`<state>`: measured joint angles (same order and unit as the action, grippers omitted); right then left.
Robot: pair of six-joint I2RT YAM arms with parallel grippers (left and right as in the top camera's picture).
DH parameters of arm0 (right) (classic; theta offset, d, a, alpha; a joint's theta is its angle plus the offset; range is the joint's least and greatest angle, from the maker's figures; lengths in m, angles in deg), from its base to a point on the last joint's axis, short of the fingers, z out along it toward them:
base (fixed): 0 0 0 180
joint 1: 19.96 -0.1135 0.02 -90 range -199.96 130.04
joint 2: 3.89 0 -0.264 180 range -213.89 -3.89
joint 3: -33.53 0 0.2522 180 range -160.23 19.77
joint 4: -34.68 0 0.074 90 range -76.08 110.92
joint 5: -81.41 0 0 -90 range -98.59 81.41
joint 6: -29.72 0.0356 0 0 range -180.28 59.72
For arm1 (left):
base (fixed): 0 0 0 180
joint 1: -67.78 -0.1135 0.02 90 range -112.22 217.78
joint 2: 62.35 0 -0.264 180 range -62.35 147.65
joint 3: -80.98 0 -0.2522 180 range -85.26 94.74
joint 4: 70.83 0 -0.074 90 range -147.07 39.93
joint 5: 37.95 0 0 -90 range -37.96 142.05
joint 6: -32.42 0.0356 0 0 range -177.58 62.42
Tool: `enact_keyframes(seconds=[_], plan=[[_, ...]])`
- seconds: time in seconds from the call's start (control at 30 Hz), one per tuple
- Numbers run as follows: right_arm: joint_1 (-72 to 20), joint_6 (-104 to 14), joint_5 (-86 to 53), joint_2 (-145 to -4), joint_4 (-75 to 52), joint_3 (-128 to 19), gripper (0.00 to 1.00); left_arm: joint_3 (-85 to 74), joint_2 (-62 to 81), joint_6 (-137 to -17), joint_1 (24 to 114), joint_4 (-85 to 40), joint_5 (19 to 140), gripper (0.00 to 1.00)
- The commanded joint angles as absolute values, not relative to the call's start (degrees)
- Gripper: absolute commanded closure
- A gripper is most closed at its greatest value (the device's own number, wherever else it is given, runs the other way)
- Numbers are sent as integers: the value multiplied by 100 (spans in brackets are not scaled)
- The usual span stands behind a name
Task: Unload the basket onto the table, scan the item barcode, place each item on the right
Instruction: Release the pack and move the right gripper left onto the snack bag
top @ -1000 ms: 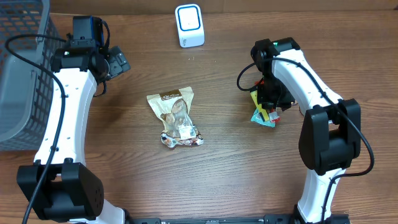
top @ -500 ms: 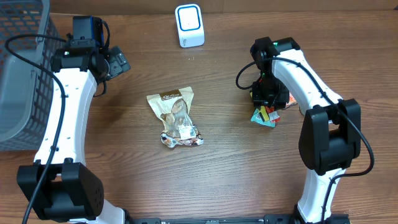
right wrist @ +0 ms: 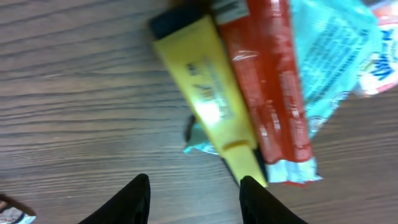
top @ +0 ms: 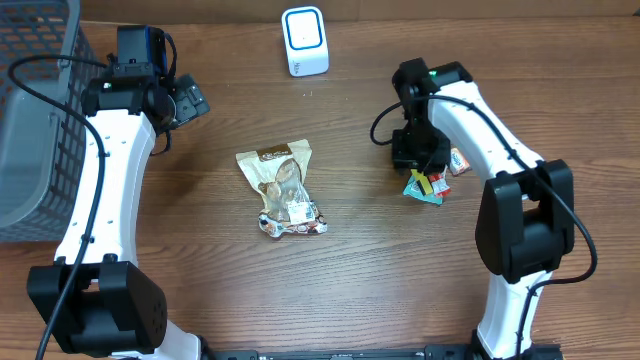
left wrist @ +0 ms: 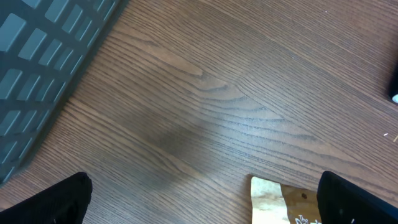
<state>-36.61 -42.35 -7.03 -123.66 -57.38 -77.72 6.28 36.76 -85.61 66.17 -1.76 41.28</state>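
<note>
Although the basket (top: 30,120) at the left of the table (top: 350,280) is cut off and its inside unclear, both jaws stand apart: right gripper (right wrist: 194,193) above the packets (right wrist: 267,81), left gripper (left wrist: 205,199) near the pouch (left wrist: 286,202).

Bare tabletop (top: 380,260) runs along the near edge and between snack bag (top: 283,190) and packet pile (top: 426,187); a mesh basket (top: 30,120) blocks the left edge; the scanner (top: 304,40) stands at the far edge.

The left arm (top: 110,170) stretches up the table's left side, and the left gripper (left wrist: 205,202) points inward with its jaws spread wide. The right arm (top: 482,118) bends inward, and the right gripper (right wrist: 196,199) aims straight down, jaws partly apart.
</note>
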Motion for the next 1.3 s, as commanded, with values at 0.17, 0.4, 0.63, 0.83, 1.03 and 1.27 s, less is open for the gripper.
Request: enact_keyframes(seconds=[0.17, 0.4, 0.63, 0.83, 1.03, 1.27], plan=[[-4070, -4246, -751, -12307, -5513, -7757, 52, 663, 3626, -8436, 6609, -180, 4115, 0], [-4397, -4248, -1241, -12307, -5071, -7757, 52, 663, 3626, -8436, 6609, -180, 4115, 0], [-4778, -4244, -1645, -12307, -4558, -7757, 52, 663, 3626, -8439, 6609, -180, 4115, 0], [-5224, -4248, -1641, -12307, -4258, -7757, 50, 663, 3626, -8436, 6609, -180, 4115, 0], [-5619, -4248, -1641, -12307, -3909, -7757, 47, 663, 3626, -8436, 6609, -180, 4115, 0], [-5901, -4266, -1639, -12307, -3550, -7757, 46, 663, 3626, -8439, 6609, -180, 4115, 0]])
